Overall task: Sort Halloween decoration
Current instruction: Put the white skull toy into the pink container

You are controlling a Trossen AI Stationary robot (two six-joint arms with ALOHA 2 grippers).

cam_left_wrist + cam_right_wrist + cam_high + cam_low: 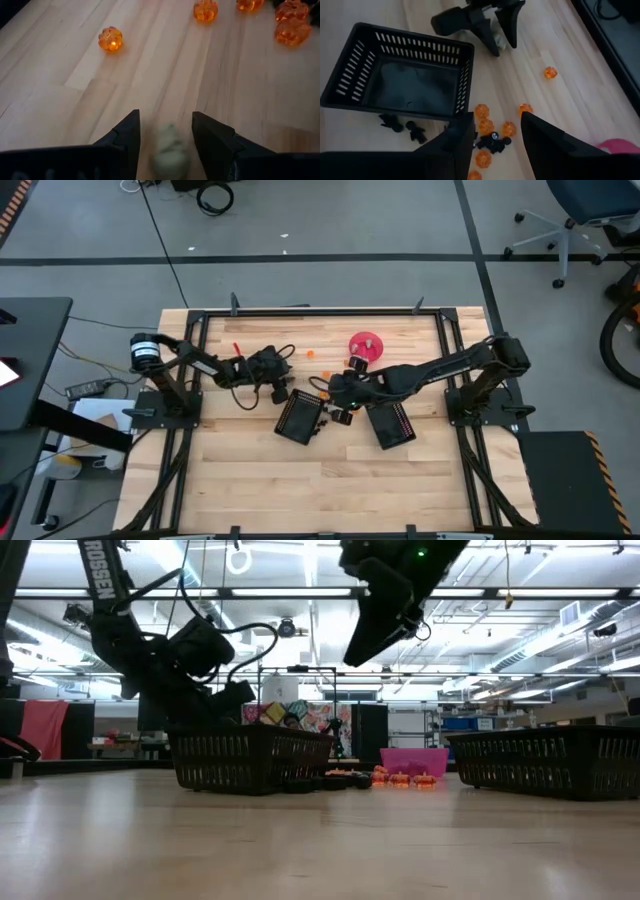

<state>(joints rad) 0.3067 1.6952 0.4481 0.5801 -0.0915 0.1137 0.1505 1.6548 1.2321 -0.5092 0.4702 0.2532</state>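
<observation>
Left claw (165, 132) sits low over my wooden bench (60, 85), fingers parted around a pale grey-white decoration piece (169, 150); whether it grips, I cannot tell. Small orange roundish pumpkin pieces (485, 125) and tiny black figure pieces (492, 141) lie scattered beside the black mesh basket (395, 65). Right claw (495, 132) hovers open above that cluster, holding nothing.

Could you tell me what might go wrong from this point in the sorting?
The left gripper has a pale piece between its open fingers; closing off-centre could flick it away. The right gripper hangs over clustered orange pieces and a black piece, so it may catch two at once, or clip the nearby basket.
</observation>
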